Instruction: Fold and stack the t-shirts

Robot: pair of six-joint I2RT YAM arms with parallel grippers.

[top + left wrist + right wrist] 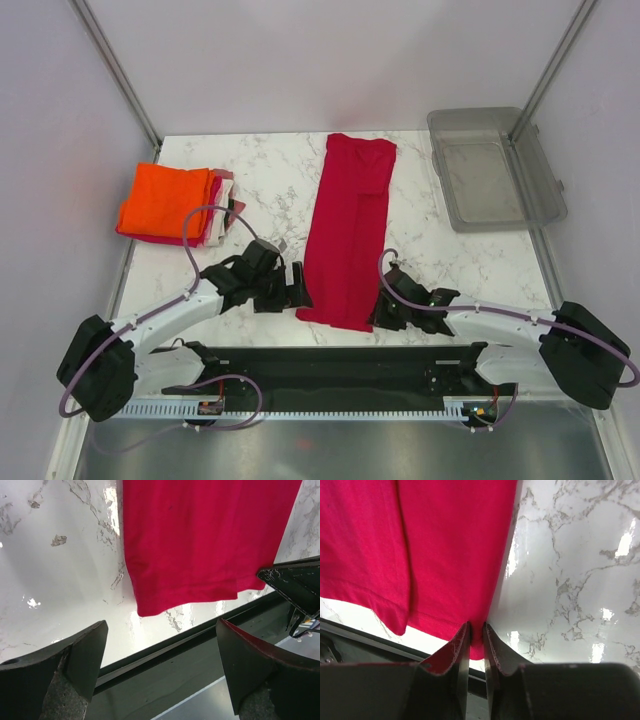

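The grey bin [495,170] lies open on the desk [270,190], well apart from the crimson shirt [348,230], whose near corner the right jaws clamp; left jaws stand apart.

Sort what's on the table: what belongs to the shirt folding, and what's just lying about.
Belongs to the job:
- crimson t-shirt, laid out long
- orange t-shirt, on top of the pink and white folded t-shirts
- right gripper, shut on the crimson hem
- left gripper, open

Lying about:
- clear grey bin, far right
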